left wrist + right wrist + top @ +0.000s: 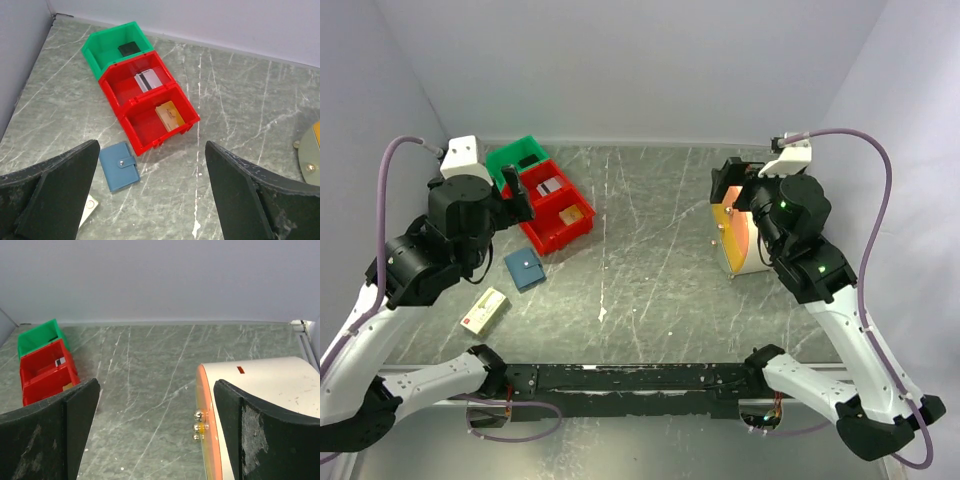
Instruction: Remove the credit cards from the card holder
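We see the little blue card holder lying shut on the grey table, just beside the near corner of the red bin. The credit cards are hidden from us. Our left claw hangs above it, fingers wide apart, holding nothing. Our right claw is wide apart too, well away, over a white and orange thing. A small cream and red box lies near the card holder.

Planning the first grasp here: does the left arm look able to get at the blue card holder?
Probably yes. The card holder lies closed on bare table just ahead of the left gripper, whose jaws stand open, and nothing covers it. The red bin sits close by one corner.
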You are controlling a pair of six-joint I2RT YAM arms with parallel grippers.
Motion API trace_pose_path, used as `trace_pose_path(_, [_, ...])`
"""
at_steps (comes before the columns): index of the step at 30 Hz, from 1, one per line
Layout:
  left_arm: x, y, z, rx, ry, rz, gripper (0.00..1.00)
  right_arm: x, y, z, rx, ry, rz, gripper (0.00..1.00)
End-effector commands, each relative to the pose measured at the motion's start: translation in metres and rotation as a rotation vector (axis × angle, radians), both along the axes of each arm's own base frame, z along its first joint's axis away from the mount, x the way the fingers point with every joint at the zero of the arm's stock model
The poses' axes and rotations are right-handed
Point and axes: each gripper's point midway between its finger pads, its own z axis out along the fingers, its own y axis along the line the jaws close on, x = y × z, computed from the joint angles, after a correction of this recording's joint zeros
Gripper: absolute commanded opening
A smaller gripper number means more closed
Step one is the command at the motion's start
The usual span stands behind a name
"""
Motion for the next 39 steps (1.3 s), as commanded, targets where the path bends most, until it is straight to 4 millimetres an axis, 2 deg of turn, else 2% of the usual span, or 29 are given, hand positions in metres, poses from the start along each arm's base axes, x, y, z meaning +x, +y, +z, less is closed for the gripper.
trace_pose_path(1, [0.009, 0.001, -0.002, -0.010, -0.001, -0.028, 0.98, 0.001, -0.005, -0.007, 0.064, 0.016, 0.004, 1.00])
trace_pose_path(3, [0.014, 0.003, -0.007, -0.014, 0.010, -0.032, 0.98, 0.002, 0.000, -0.012, 0.078, 0.021, 0.052, 1.00])
trace_pose_path(5, [0.019, 0.003, -0.014, -0.020, 0.027, -0.045, 0.97, 0.002, 0.014, -0.021, 0.097, 0.039, 0.139, 1.00])
trace_pose_path(9, [0.030, -0.006, -0.035, -0.042, 0.084, -0.115, 0.97, 0.004, 0.041, -0.057, 0.151, 0.155, 0.282, 1.00])
trace_pose_path(14, [0.040, -0.032, -0.074, -0.090, 0.190, -0.245, 0.96, -0.007, 0.082, -0.109, 0.094, 0.353, 0.404, 1.00])
trace_pose_path(17, [0.039, -0.048, -0.099, -0.080, 0.255, -0.294, 0.96, -0.017, 0.101, -0.141, 0.047, 0.478, 0.391, 1.00])
trace_pose_path(19, [0.036, -0.060, -0.114, -0.075, 0.298, -0.328, 0.96, -0.027, 0.104, -0.164, 0.029, 0.564, 0.332, 1.00])
trace_pose_path(22, [0.031, -0.072, -0.130, -0.076, 0.332, -0.368, 0.96, -0.052, 0.105, -0.196, 0.016, 0.676, 0.277, 1.00])
trace_pose_path(27, [0.025, -0.085, -0.143, -0.082, 0.349, -0.411, 0.96, -0.098, 0.088, -0.232, 0.038, 0.796, 0.224, 1.00])
trace_pose_path(31, [0.027, -0.090, -0.143, -0.082, 0.344, -0.424, 0.96, -0.131, 0.046, -0.252, 0.057, 0.886, 0.051, 1.00])
trace_pose_path(35, [0.033, -0.091, -0.136, -0.077, 0.316, -0.415, 0.96, -0.149, 0.000, -0.252, 0.132, 0.869, -0.158, 1.00])
trace_pose_path(39, [0.037, -0.094, -0.130, -0.077, 0.296, -0.421, 0.95, -0.147, -0.037, -0.239, 0.144, 0.766, -0.323, 1.00])
